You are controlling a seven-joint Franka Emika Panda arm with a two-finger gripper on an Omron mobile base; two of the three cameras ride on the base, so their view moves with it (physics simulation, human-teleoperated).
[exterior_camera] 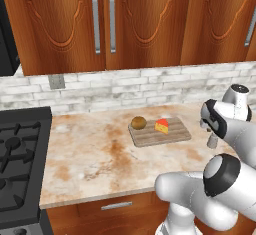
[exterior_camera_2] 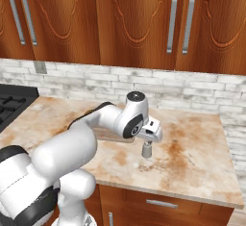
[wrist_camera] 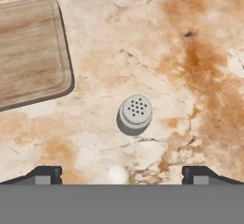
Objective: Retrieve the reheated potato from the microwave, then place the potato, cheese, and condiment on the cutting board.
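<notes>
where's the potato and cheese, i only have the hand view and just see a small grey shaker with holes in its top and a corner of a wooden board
Observer: The small olive-brown round potato sits at the far left corner of the flat light-brown wooden cutting board, in the left base view.
Operator: and the cheese
Observer: The orange-yellow cheese wedge with a red edge lies on the board, just right of the potato.
Operator: is the shaker on the board
Observer: No. The small grey cylindrical shaker stands upright on the marbled counter, off the board's right side.
Operator: gripper near it
Observer: The open two-finger gripper hangs directly above the shaker, holding nothing.
</notes>
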